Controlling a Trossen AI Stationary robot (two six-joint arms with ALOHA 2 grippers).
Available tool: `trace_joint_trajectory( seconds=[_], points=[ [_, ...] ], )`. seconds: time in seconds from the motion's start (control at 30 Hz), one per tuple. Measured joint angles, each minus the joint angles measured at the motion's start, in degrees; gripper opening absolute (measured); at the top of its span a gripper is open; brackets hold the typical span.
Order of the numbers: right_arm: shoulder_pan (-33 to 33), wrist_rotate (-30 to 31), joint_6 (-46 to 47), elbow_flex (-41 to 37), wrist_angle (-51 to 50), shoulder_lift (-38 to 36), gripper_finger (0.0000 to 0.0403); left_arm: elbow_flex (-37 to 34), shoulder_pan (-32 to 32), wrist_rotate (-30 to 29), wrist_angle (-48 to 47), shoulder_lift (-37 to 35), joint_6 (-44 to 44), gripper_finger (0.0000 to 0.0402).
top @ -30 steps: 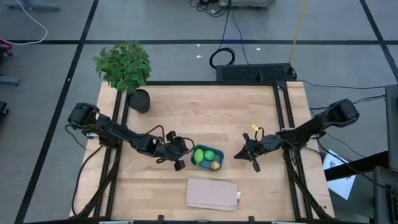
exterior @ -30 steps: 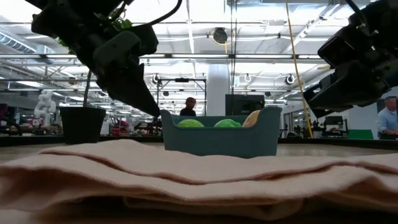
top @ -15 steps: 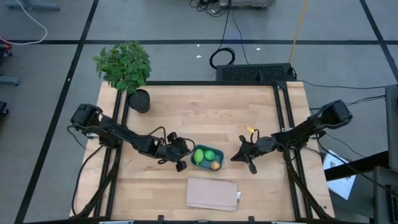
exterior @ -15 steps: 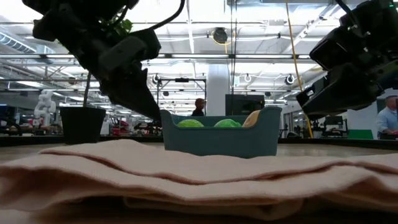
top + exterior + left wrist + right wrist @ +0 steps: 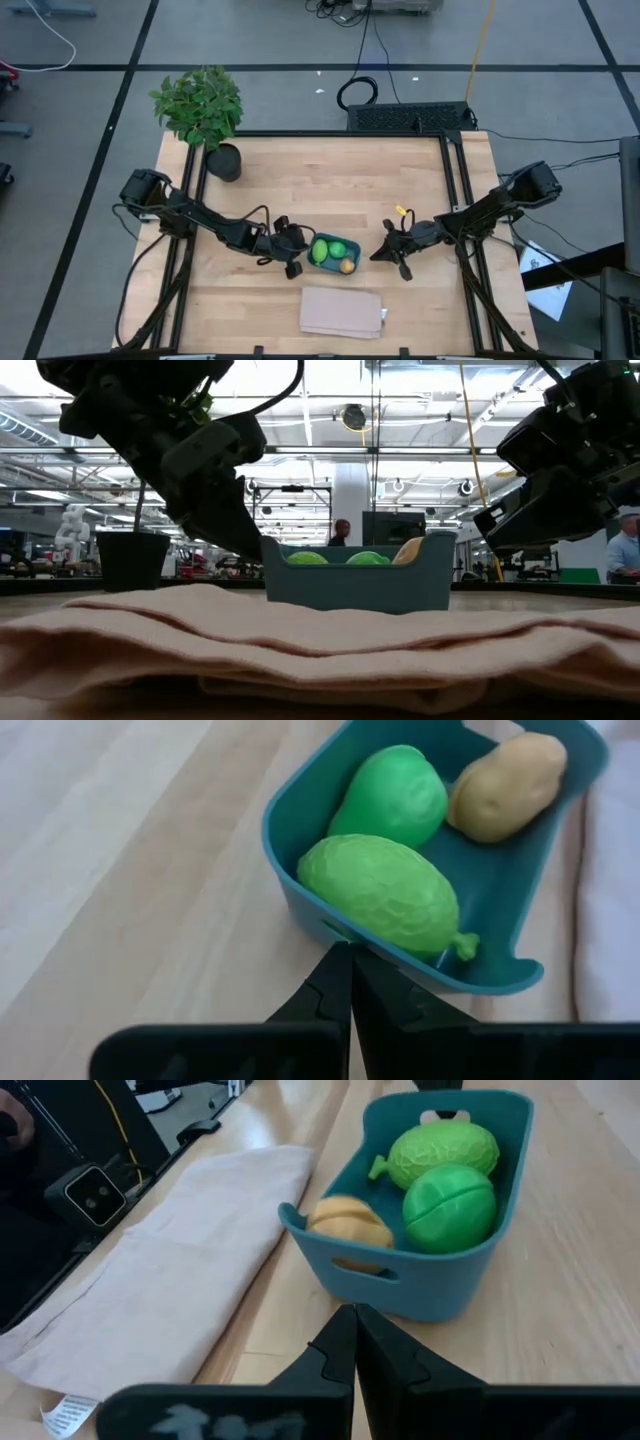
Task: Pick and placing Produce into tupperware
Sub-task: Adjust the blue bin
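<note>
Tupperware (image 5: 333, 253), three produce pieces (image 5: 385, 890) contained within; left gripper (image 5: 293, 256), fully closed and empty, pressed against its wall, right gripper (image 5: 383, 252), likewise closed and empty, held near its opposite side: container judged liable to be shoved or tipped.

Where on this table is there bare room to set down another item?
Bare wood runs along the far half of the table, between the potted plant and the right rail. Another patch lies near the front left corner, left of the cloth. The middle is crowded: the left end effector, container and right end effector sit in a row.
</note>
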Motion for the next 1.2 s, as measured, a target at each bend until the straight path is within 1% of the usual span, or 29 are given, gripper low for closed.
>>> trace_joint_trajectory(
  seconds=[0.6, 0.9, 1.2],
  points=[
    [-0.16, 0.15, -0.91, 0.00, 0.09, 0.02, 0.0000, 0.00, -2.37, 0.42, 2.64, 0.00, -0.40, 0.0005],
    [-1.60, 0.18, -0.89, 0.00, 0.11, 0.02, 0.0000, 0.00, -2.84, 0.44, 4.16, 0.00, -0.43, 0.0005],
    [-1.65, 0.18, -0.96, 0.00, 0.11, 0.02, 0.0000, 0.00, -4.01, 0.46, 5.44, 0.00, -0.60, 0.0005]
  ],
)
